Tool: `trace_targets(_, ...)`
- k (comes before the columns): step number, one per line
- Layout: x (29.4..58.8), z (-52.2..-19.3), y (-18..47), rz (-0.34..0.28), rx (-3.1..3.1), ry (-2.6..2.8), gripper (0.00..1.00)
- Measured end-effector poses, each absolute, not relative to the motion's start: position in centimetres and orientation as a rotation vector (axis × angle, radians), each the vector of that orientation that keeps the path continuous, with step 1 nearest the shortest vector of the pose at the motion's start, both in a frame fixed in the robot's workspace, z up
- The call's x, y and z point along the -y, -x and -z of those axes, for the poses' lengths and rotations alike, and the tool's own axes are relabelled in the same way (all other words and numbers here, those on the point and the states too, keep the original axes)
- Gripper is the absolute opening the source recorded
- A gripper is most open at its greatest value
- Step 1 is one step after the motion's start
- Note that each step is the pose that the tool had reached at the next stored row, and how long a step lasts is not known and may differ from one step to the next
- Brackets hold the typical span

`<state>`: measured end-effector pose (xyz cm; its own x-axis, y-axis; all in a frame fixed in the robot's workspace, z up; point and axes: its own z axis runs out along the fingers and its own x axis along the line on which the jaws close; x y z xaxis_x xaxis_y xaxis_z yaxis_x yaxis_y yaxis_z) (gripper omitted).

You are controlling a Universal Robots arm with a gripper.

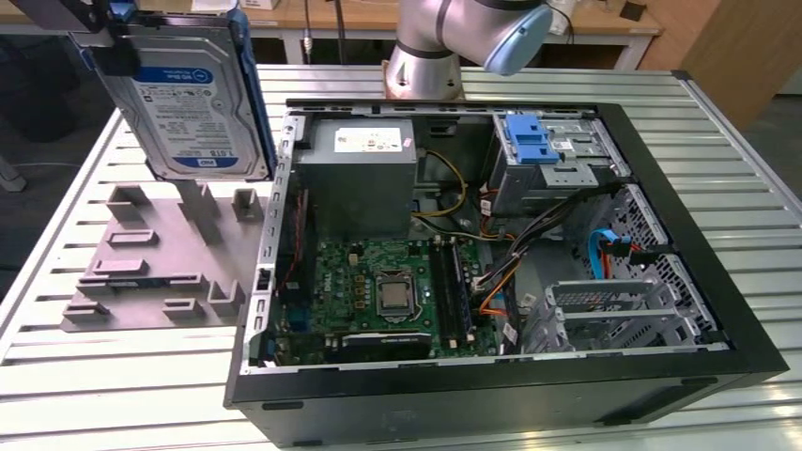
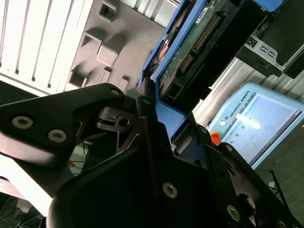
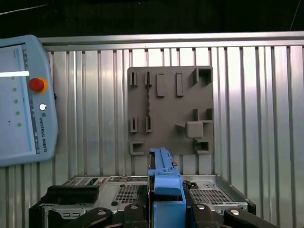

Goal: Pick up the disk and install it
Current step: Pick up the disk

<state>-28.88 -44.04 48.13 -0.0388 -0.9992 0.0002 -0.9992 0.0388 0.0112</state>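
Observation:
The disk [image 1: 194, 103], a silver-grey drive with a blue-and-white label and a blue carrier frame, hangs upright in the air at the exterior view's upper left. It is above the grey fixture plate [image 1: 157, 254] and left of the open computer case [image 1: 501, 376]. My gripper [image 1: 138, 42] is shut on its top edge. In the second wrist view the black fingers [image 2: 145, 102] clamp the blue frame of the disk [image 2: 190, 52], whose circuit-board side shows. In the first wrist view the disk's blue edge [image 3: 164, 175] stands between the fingers of my gripper [image 3: 166, 206].
Inside the case sit a silver drive cage with a blue latch [image 1: 547, 146], a grey power supply [image 1: 357, 178] and the green motherboard [image 1: 389, 291]. The arm's base [image 1: 433, 56] stands behind the case. A teach pendant [image 3: 21, 99] lies on the slatted metal table [image 1: 100, 376].

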Motion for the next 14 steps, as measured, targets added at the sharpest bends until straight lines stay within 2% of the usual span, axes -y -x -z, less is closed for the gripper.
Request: trace_targets(14,44.7,-48.0,26.4,0.012,2.258,-2.172,0.36)
